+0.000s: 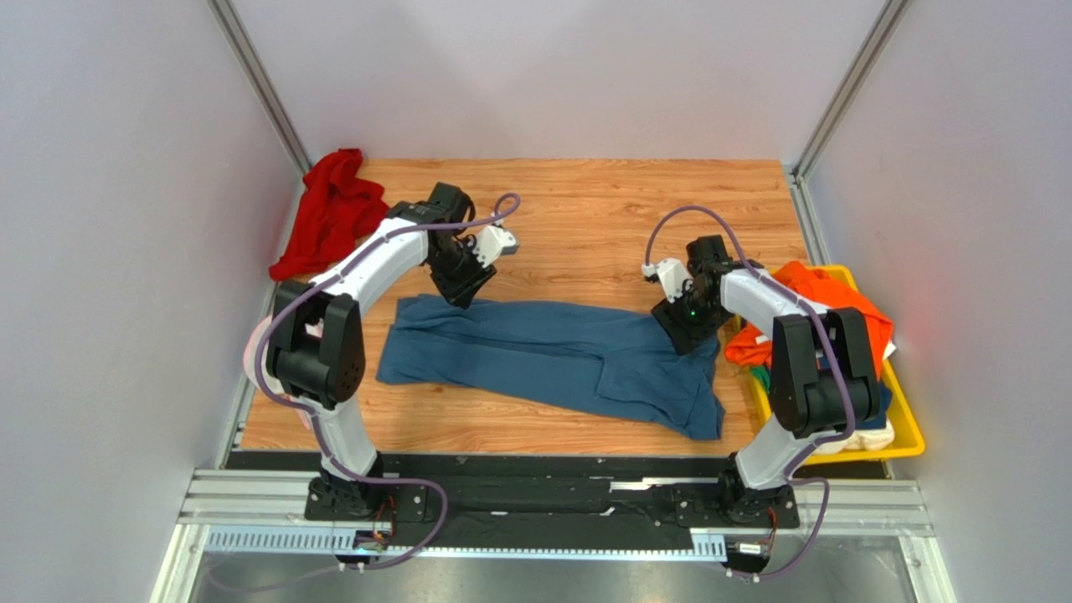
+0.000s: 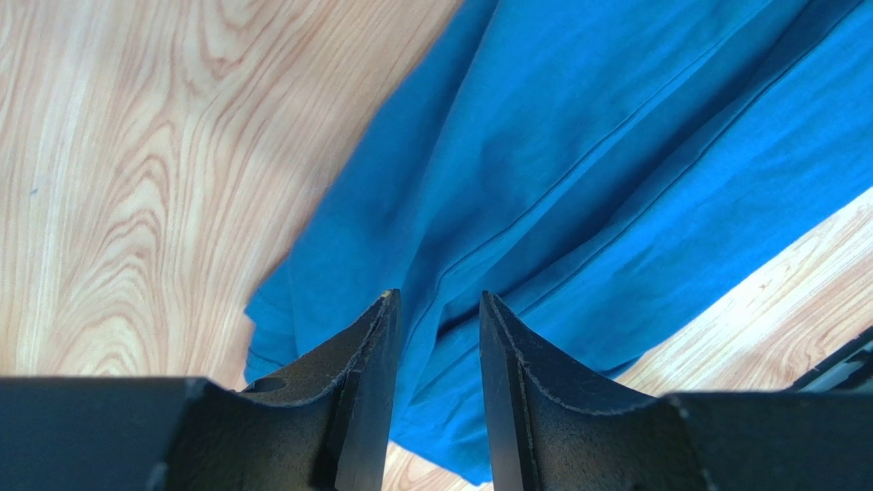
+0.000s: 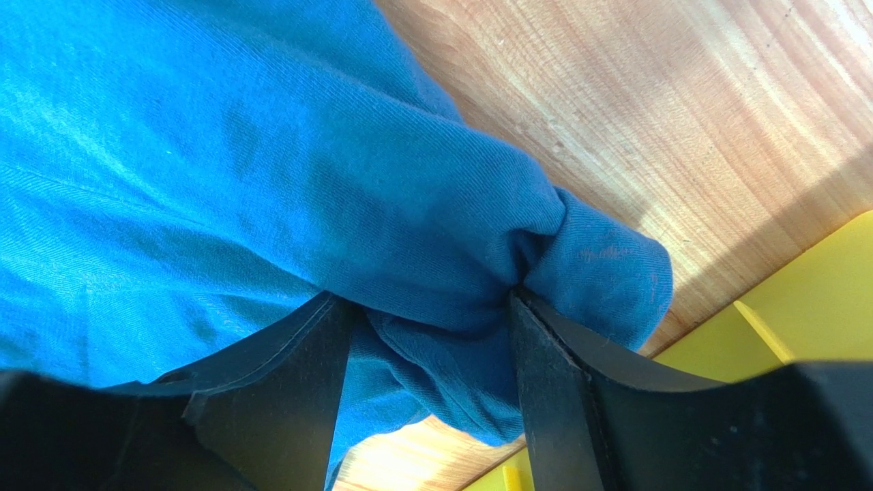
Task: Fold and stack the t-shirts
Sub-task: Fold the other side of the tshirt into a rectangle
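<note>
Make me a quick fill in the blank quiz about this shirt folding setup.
The right gripper is open at the blue t-shirt, which lies across the ___ table. The bin holding the orange t-shirt is coloured ___. The red cloth lies at the table's far ___ corner.
Answers: wooden; yellow; left.

The t-shirt is slate-blue, the table light wood-grain, the cloth red, the bin yellow.
</note>
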